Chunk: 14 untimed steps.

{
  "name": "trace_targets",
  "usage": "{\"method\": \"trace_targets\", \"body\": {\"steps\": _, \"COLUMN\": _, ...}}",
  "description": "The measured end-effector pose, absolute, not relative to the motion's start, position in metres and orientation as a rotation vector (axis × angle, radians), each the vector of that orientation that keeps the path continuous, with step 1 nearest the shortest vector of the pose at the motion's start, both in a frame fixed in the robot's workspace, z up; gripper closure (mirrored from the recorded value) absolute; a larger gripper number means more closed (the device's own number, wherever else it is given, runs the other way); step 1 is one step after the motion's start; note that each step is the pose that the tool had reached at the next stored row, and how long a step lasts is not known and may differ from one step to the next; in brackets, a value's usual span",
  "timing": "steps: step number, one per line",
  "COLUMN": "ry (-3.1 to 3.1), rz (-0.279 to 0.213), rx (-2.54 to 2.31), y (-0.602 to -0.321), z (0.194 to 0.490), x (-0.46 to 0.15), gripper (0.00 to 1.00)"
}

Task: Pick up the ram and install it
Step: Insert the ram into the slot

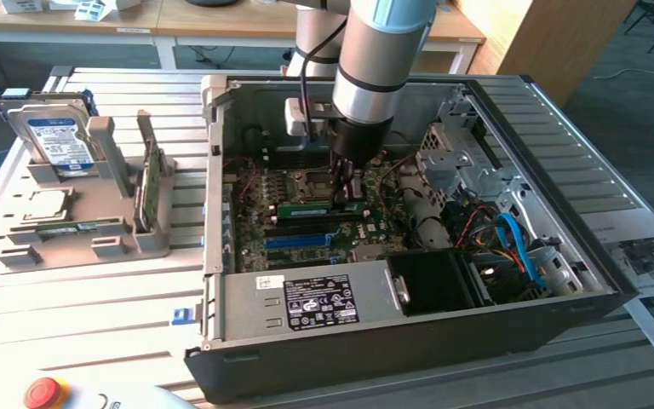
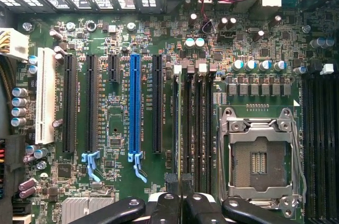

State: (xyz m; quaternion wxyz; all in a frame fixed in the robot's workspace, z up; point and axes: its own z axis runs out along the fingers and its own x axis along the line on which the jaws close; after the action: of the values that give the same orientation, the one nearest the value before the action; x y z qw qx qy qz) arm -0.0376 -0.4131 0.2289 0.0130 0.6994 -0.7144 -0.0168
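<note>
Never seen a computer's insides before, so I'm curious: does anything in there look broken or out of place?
Nothing looks broken or spilled. The one oddity is the processor socket, which sits bare with no chip in it.

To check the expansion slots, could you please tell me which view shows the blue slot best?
The wrist view: the blue slot lies in full length, unobstructed, seen from above. The exterior view shows the same slot at a slant, foreshortened.
</note>
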Motion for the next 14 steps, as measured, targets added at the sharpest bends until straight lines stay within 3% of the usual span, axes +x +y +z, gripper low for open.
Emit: {"method": "trace_targets", "body": {"steps": 14, "ry": -2.226, "rz": -0.052, "rx": 2.179, "y": -0.4133, "z": 0.2289, "x": -0.0365, "gripper": 0.88}}
